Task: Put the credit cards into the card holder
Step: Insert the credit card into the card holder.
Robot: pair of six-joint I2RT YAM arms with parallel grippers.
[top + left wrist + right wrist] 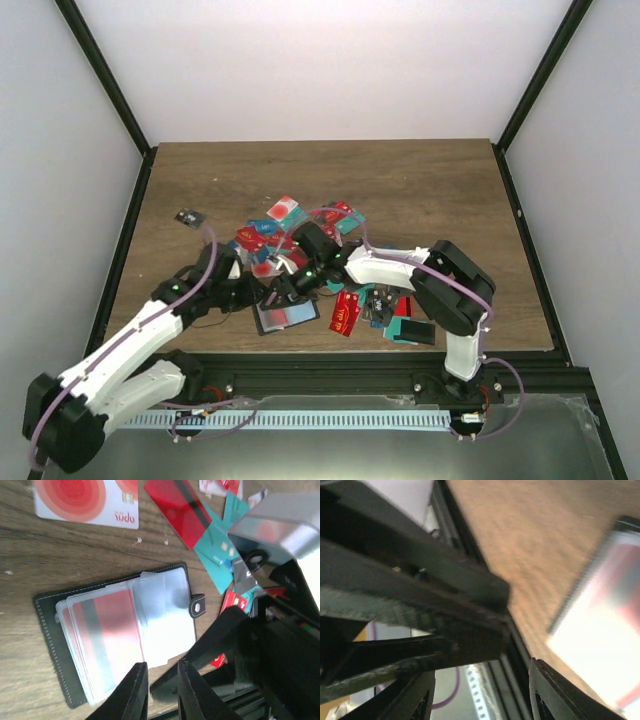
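The left gripper (161, 667) is hovering at the near edge of the card holder (115, 630), fingers parted narrowly and gripping nothing. The right gripper (481, 675) is standing with fingers apart, also empty. The card holder is lying open and flat on the wooden table (30, 565), with a red card showing through its glossy clear pockets. Its stitched black cover is looking soft. Beyond it, the credit cards (288, 210) are lying scattered. They are likely thin, stiff, light and slick, best pinched at an overhanging edge.
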